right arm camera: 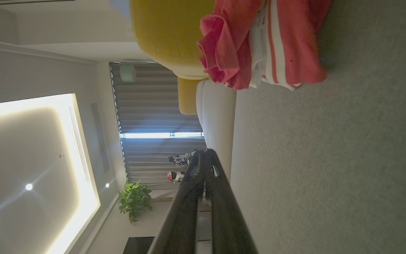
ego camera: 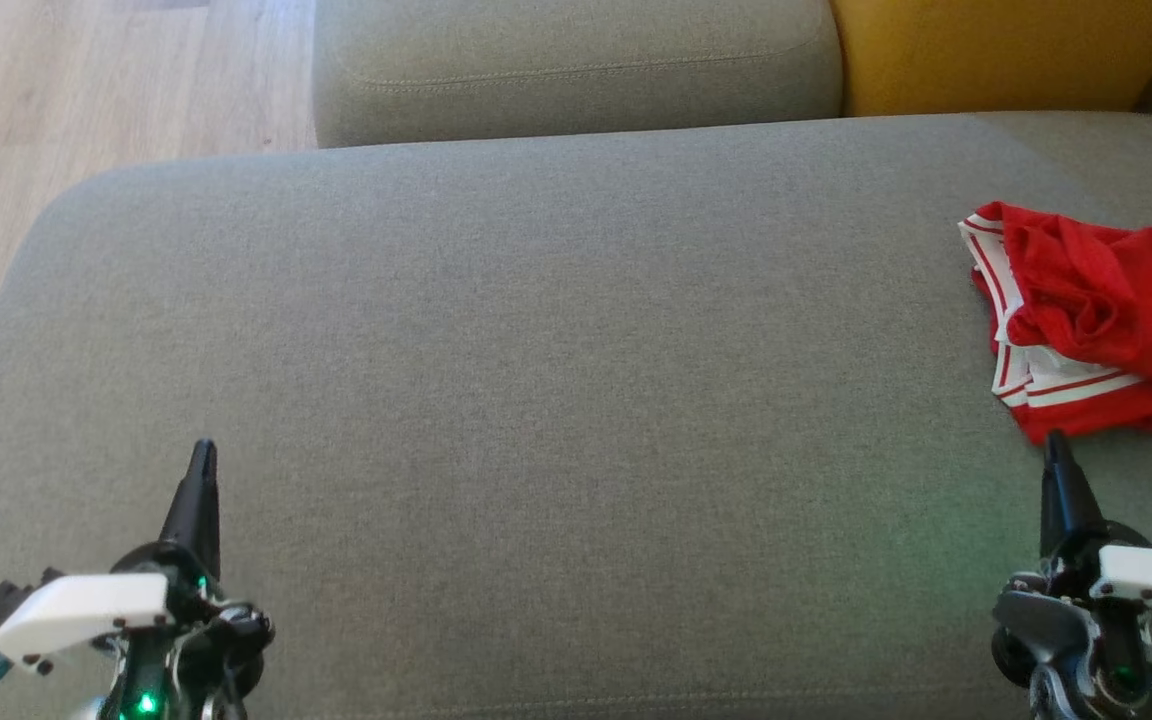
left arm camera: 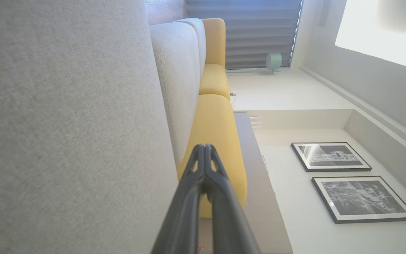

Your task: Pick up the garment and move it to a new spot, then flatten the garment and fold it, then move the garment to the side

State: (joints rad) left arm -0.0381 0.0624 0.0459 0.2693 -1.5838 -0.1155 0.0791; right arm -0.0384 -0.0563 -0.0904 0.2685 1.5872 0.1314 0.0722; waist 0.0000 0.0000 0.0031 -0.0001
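The garment [ego camera: 1106,315] is red with white stripes and lies crumpled at the right edge of the grey sofa seat [ego camera: 556,380]. Just below its near hem is my right gripper [ego camera: 1056,445], shut and holding nothing, its tip a little short of the cloth. In the right wrist view the garment [right arm camera: 259,42] bunches at the top, well ahead of the closed right gripper [right arm camera: 204,153]. At the lower left my left gripper [ego camera: 203,452] is shut and empty, far from the garment. The left wrist view has the left gripper [left arm camera: 204,148] closed, with grey seat fabric beside it.
A grey back cushion [ego camera: 576,65] and a yellow cushion [ego camera: 1006,50] run along the far side of the seat. Wooden floor [ego camera: 86,100] lies beyond the seat's left edge. The wide grey surface between the two grippers is bare fabric.
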